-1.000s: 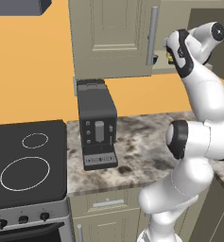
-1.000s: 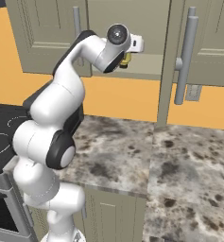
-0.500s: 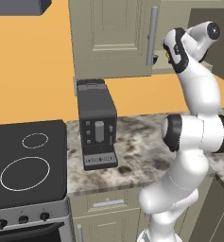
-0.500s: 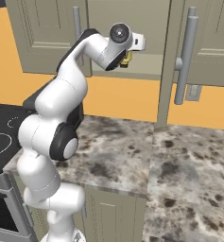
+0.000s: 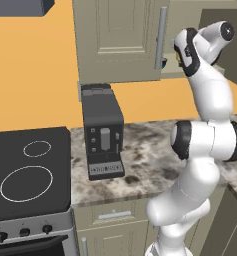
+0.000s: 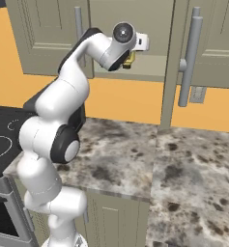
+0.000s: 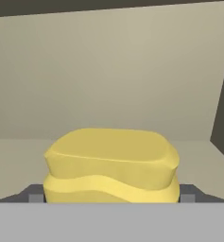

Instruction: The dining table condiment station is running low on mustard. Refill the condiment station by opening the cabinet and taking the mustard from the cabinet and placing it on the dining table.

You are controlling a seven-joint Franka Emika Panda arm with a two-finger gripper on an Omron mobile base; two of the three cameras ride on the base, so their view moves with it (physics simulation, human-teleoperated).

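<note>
Open cabinet (image 6: 135, 19) at frame top, containing yellow mustard (image 7: 111, 163) low-centre in hand view, between spread, unclenched hand (image 7: 111, 194) tips. Black coffee machine (image 5: 102, 131) mid-frame on marble worktop (image 5: 145, 165); stove (image 5: 27, 172) left.

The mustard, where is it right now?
The mustard stands on the shelf inside the open cabinet, right in front of the gripper in the hand view, between its two fingertips, with the cabinet's back wall behind it.
</note>
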